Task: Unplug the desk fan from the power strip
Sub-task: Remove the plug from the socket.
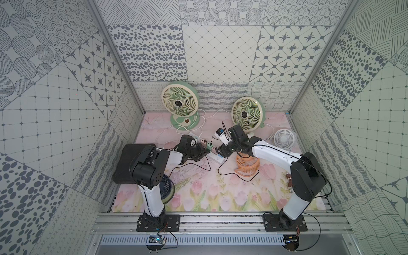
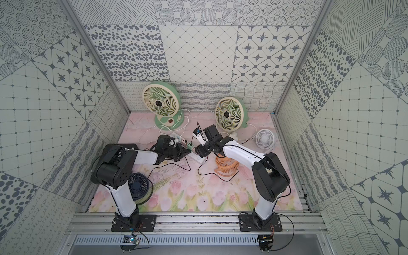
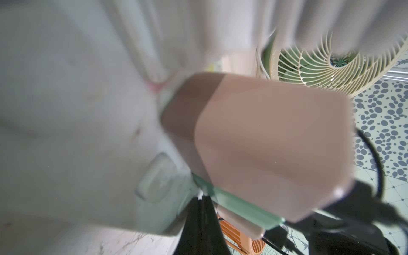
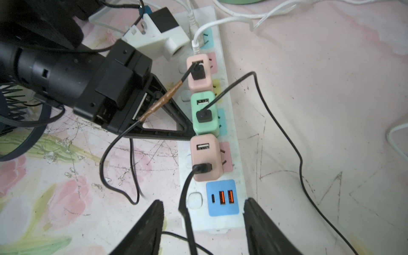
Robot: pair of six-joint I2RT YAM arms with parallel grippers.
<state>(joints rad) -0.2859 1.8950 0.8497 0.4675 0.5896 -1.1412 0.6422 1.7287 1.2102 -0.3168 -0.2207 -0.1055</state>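
The white power strip [image 4: 239, 176] lies mid-table in both top views [image 1: 215, 157] [image 2: 197, 158]. Plugged into its pastel sockets are a far pink adapter [image 4: 197, 75], a green adapter [image 4: 204, 114] and a near pink adapter [image 4: 205, 156], each with a black cord. My right gripper [image 4: 203, 201] is open and straddles the strip's blue USB end, with the near adapter's cord [image 4: 186, 209] between its fingers. My left gripper [image 4: 189, 132] is shut, its tip on the strip beside the green adapter. An orange desk fan [image 1: 247, 164] sits just under my right arm.
Two green-and-cream fans [image 1: 180, 102] [image 1: 247, 113] stand at the back, a white fan [image 1: 285, 138] at the right and a dark blue fan [image 1: 166, 186] under my left arm. White and black cords trail over the floral mat around the strip. Patterned walls close in three sides.
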